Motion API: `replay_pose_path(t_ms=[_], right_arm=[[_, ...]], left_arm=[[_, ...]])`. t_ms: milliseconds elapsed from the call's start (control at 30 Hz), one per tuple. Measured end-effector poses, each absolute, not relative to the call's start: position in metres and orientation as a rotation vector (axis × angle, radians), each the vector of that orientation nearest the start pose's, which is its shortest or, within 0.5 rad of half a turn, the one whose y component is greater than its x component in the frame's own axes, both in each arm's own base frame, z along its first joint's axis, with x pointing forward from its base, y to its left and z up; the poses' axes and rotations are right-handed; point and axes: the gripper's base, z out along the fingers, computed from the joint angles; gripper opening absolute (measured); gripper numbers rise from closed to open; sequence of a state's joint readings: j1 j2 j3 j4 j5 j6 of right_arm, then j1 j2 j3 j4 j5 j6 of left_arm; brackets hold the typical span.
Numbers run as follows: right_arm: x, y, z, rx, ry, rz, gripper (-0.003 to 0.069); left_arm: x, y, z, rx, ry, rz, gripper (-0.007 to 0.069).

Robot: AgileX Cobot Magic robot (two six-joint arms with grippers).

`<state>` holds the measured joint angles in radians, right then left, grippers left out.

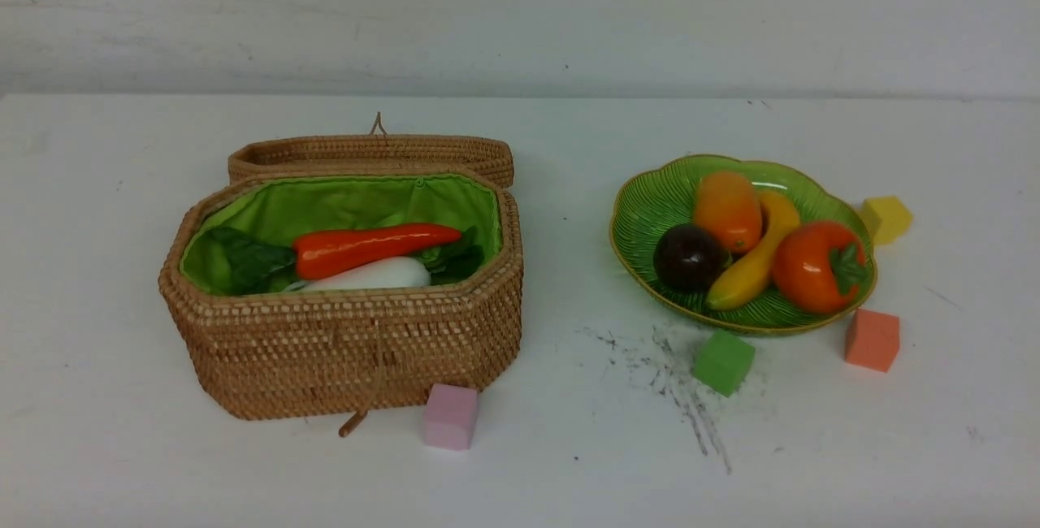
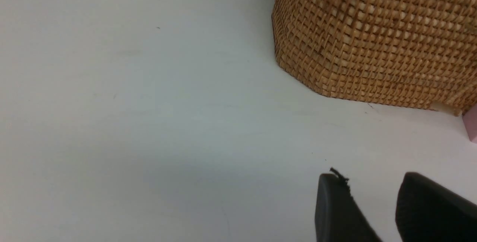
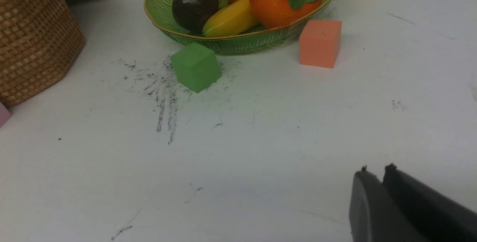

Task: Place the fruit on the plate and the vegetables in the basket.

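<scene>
Mango [image 1: 727,209], banana [image 1: 754,256], mangosteen [image 1: 688,257] & persimmon [image 1: 815,266] are being held by the green plate [image 1: 642,207], all touching. Red-orange veg [image 1: 370,248] & white radish [image 1: 378,276] are being cradled in the open wicker basket [image 1: 349,341]. Left gripper [image 2: 372,197] is being kept parted, nothing between jaws, near basket wall. Right gripper [image 3: 374,182] is being kept pressed nearly together, empty, over bare table [image 3: 261,141].

Rough woven wicker basket [image 1: 349,349] with cloth lining [image 1: 341,203]; ribbed glassy plate [image 1: 650,211]; glossy fruit [image 1: 812,264]; matt table [image 1: 122,447].
</scene>
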<state>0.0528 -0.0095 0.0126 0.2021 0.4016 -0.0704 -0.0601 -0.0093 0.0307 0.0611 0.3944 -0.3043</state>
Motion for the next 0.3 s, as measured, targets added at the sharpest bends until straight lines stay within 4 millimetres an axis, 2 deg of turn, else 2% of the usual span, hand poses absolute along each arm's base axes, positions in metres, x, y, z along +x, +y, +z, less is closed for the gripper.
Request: replay_pose_path(t_ms=[300], right_arm=[[0.0512, 0.0099, 0.1742, 0.006, 1.884, 0.189, 0.0078]], left_arm=[[0.0521, -0.0010, 0.1680, -0.194, 1.893, -0.187, 0.0239]])
